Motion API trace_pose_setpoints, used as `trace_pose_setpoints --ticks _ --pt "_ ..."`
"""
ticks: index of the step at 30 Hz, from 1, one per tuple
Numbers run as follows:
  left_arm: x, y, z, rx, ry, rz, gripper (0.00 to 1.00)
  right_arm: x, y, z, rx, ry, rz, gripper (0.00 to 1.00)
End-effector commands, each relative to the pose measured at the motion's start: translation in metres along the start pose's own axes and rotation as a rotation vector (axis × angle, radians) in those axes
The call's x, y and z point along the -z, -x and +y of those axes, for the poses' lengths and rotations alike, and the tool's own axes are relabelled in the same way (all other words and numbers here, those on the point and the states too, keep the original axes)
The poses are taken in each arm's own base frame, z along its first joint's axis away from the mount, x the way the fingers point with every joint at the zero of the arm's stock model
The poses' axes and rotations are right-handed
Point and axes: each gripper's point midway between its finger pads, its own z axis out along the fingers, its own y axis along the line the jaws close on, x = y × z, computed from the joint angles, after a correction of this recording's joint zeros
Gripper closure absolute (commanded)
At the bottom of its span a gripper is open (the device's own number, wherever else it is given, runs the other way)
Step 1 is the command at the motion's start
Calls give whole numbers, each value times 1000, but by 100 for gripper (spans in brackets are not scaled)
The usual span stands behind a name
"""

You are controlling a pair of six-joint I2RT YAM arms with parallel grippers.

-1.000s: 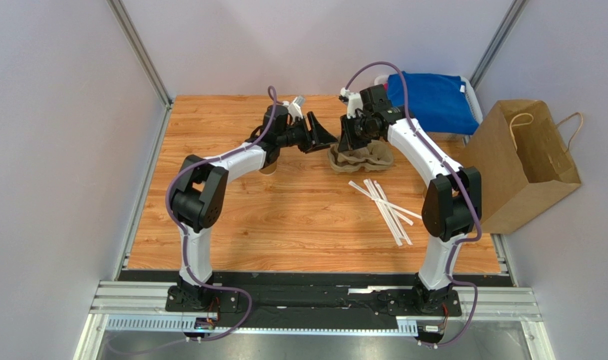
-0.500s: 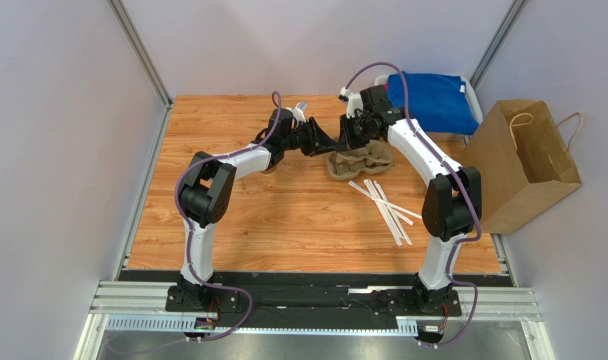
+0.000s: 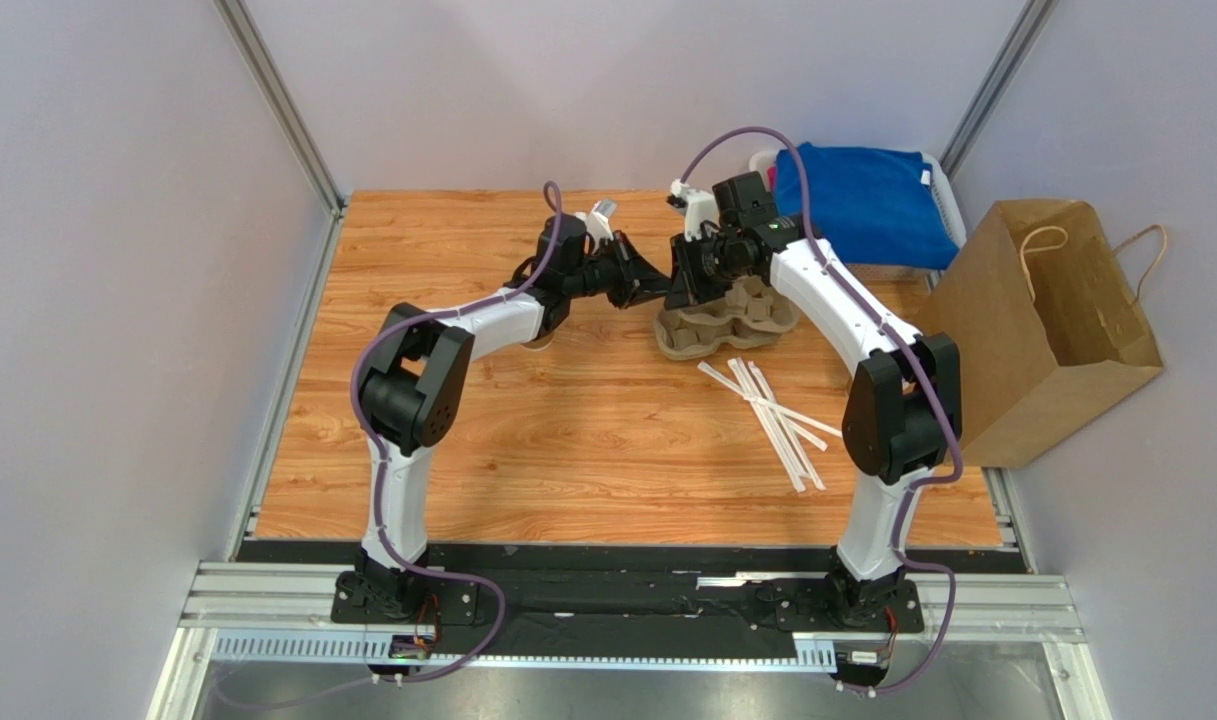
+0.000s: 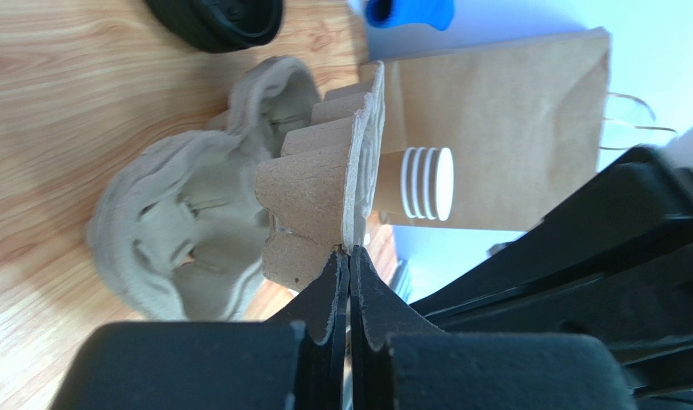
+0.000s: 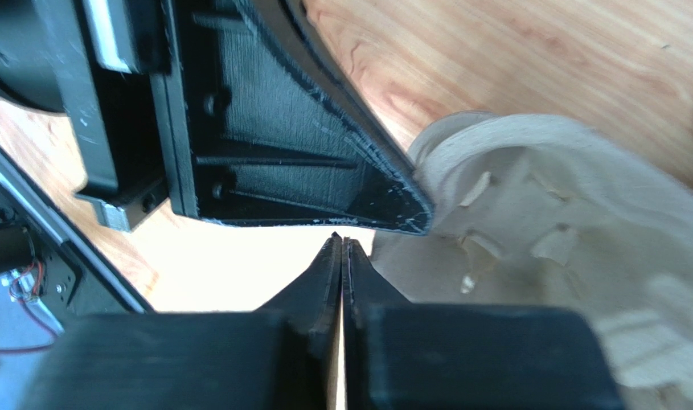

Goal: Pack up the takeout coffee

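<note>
Table (image 3: 569,450): brown wood, with grey walls around it
Straws (image 3: 764,408): white, lying loose on the table near the right arm
Paper bag (image 3: 1042,323): stands up just past the table's right side
White bin (image 3: 945,188): far right corner, with a blue cloth (image 3: 862,203) in it
Cup tray (image 4: 311,184): mid table, between the two grippers
Left gripper (image 4: 348,265): squeezed tight on the cup tray's rim
Right gripper (image 5: 341,248): pinched together just beside the tray; I cannot tell if it grips it
Takeout coffee: I cannot spot it; a black lid (image 4: 217,21) sits past the tray, and what is under it is hidden
</note>
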Motion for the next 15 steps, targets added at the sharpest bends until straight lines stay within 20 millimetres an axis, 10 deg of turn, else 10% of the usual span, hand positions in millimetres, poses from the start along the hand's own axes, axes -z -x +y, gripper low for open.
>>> trace_pose_setpoints --ticks 1,6,15 --pt "7 10 -46 -34 -141 -21 100 39 30 23 91 32 -86 88" --pt "29 31 -64 -50 -155 -65 100 98 61 40 166 95 -227 37" --pt "99 102 -89 -104 -141 -193 100 138 28 56 371 95 -222 30"
